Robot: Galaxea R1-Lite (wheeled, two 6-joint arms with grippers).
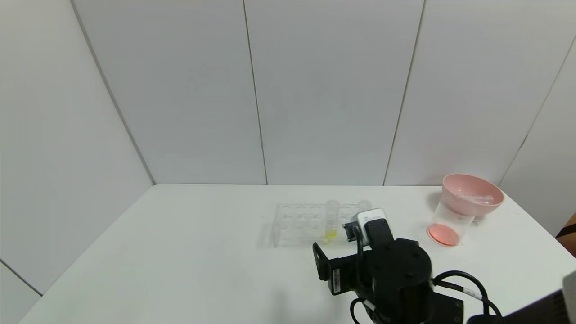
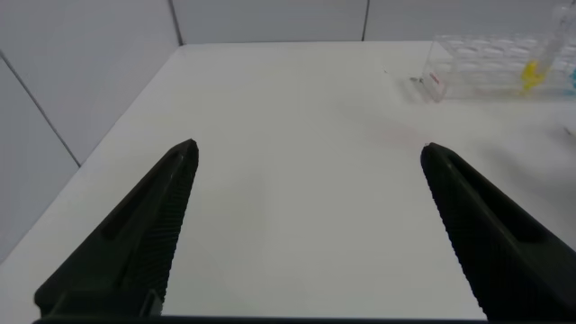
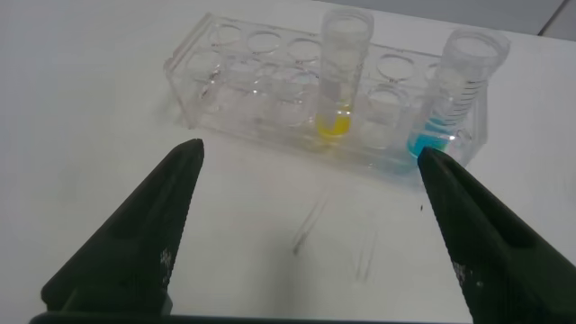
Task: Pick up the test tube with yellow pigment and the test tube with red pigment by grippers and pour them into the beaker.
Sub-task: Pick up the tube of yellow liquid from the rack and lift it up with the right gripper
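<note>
Head view, left to right: the white table (image 1: 180, 252) carries a clear rack (image 1: 301, 222) near its middle, and the yellow tube (image 1: 331, 219) stands upright in one of the rack's holes, a little yellow liquid at its bottom. Just in front of the rack, and to its right, sits the right arm, whose wrist and white block hide part of the right gripper and the rack's right end in this view. Farther right, well apart from the rack, stands the beaker (image 1: 447, 227) with red-orange liquid at its bottom and a pink funnel (image 1: 470, 194) resting on its rim. An empty clear tube (image 1: 472, 198) lies inside the funnel.

The left wrist view shows the left gripper (image 2: 306, 171) spread wide above bare table, well apart from the rack off to one side.

The right wrist view shows the right gripper (image 3: 310, 171) also spread wide and holding nothing, facing the rack from near. The yellow tube stands there, with a blue tube (image 3: 454, 94) upright at the rack's end.
</note>
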